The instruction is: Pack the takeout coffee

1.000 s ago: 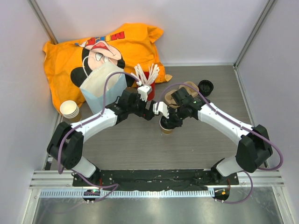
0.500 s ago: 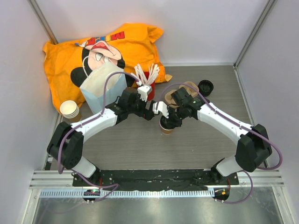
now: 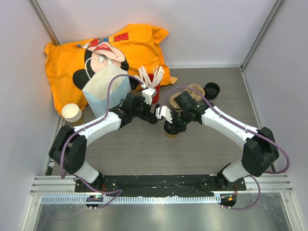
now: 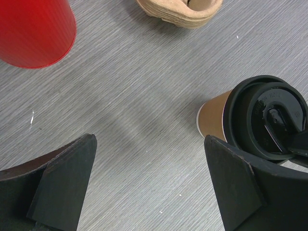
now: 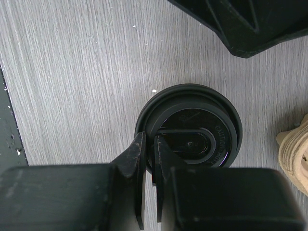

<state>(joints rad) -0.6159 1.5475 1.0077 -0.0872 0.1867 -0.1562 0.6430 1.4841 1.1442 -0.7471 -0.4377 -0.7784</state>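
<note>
The takeout coffee, a brown paper cup with a black lid, stands upright at mid-table. My right gripper is over it, shut on the lid's rim, one finger outside the rim and one inside. The lid fills the middle of the right wrist view. My left gripper hangs just left of the cup, open, with only bare table between its fingers. In the left wrist view the cup is beside the right finger, not between the two.
A red cup of white sticks stands behind the left gripper. A pale paper bag leans on an orange cloth bag. Stacked lidless cups are far left. A cardboard carrier and black lids are at right.
The right gripper and the cup have shifted a little to the left, towards the left gripper. The left arm has stayed put.
</note>
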